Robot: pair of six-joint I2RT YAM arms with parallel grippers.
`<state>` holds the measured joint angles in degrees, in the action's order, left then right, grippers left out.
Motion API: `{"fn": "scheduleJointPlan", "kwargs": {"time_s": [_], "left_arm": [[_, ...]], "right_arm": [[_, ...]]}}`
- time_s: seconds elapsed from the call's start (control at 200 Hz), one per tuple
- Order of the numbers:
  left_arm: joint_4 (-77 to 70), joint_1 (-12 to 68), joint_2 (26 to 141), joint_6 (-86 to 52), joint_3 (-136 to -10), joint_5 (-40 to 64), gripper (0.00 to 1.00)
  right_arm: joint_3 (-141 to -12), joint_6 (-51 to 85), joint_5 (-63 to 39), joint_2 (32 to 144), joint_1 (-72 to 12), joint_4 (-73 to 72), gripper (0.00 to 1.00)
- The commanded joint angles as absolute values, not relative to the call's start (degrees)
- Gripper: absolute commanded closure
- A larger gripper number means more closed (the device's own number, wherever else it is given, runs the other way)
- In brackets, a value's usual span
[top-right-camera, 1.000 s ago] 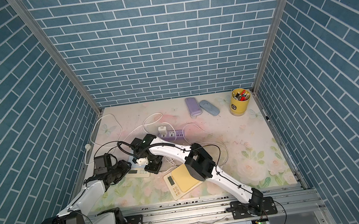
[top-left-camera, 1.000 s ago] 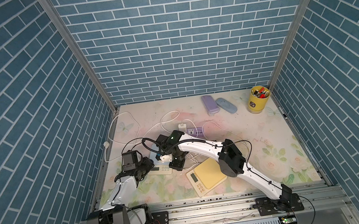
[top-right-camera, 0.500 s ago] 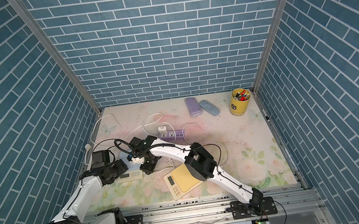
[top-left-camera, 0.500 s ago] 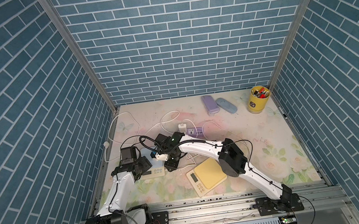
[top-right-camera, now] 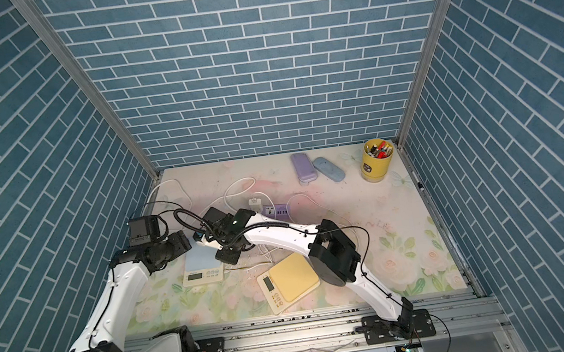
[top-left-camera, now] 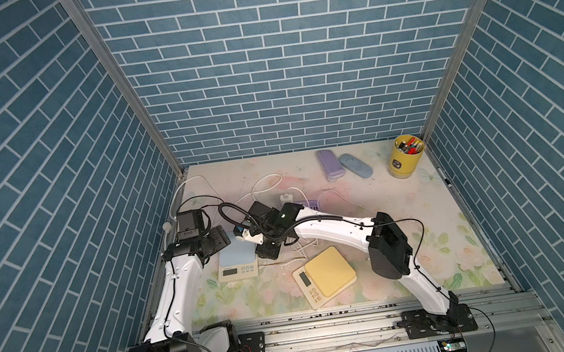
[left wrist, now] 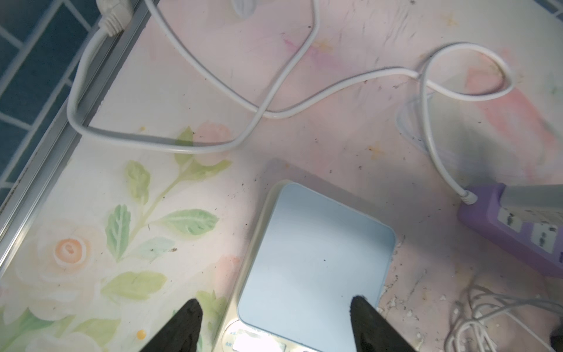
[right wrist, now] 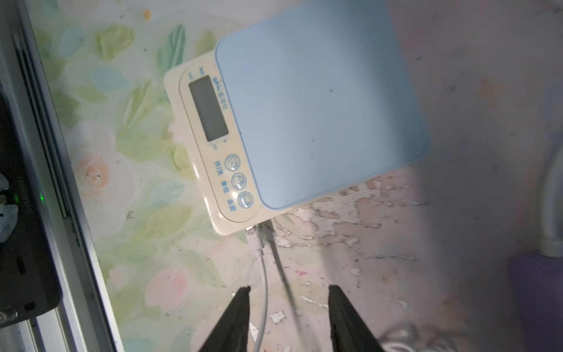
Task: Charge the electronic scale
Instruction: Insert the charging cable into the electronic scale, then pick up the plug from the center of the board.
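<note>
We note white left arm (top-left-camera: 177, 294), white right arm (top-left-camera: 332, 231), black elbow housings (top-left-camera: 388, 251), corrugated black cable (top-left-camera: 237, 209), pointed black right gripper (right wrist: 289, 287).

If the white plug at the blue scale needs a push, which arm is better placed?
Right, probably. The white cable runs through the open right gripper to the plug at the blue scale. The left gripper, also open, sits over the scale's platform, off the cable.
</note>
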<state>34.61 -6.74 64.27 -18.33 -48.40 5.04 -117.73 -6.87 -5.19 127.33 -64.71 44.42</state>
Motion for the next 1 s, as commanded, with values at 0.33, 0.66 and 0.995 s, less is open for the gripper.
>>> {"fn": "scheduleJointPlan", "kwargs": {"time_s": [0.33, 0.66, 0.995], "left_arm": [[37.4, 16.0, 74.1, -8.6, -66.2, 8.4, 0.24], [34.1, 33.3, 86.9, -6.3, -74.1, 8.5, 0.25], [33.6, 34.4, 86.3, -5.0, -72.4, 9.1, 0.26]], "right_arm": [[-84.7, 7.1, 9.7, 97.5, -46.1, 34.4, 0.52], [-66.7, 14.6, 7.2, 95.8, -43.1, 31.0, 0.44], [-69.5, 13.6, 5.6, 104.1, -42.7, 28.3, 0.33]]}}
